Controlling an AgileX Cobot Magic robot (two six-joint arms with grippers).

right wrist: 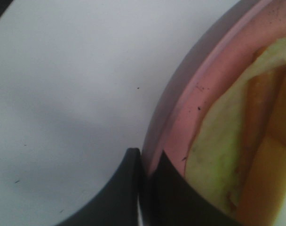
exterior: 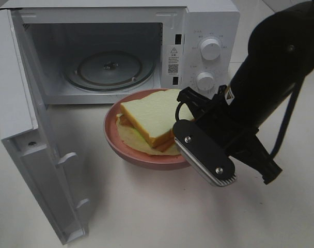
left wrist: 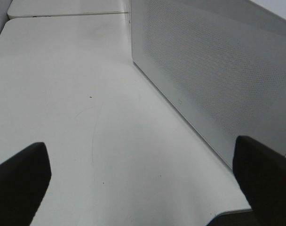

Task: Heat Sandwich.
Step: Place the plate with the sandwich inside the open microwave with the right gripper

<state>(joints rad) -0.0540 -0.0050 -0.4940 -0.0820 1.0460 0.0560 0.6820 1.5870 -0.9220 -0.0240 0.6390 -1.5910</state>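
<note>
One sandwich (exterior: 149, 119) lies on one pink plate (exterior: 139, 154) just in front of the one microwave (exterior: 208, 20), whose door (exterior: 22, 139) is wide open. The right fingers (right wrist: 117, 193) are pinched on the plate's rim. The left fingers (left wrist: 18, 183), spread wide, hold nothing beside the microwave.

The sandwich (exterior: 149, 116), pale white bread with orange-brown crust and yellow filling, lay flat on the round pink plate (exterior: 139, 156), just beyond the right hand (right wrist: 144, 188), which pinched the plate's rim.
</note>
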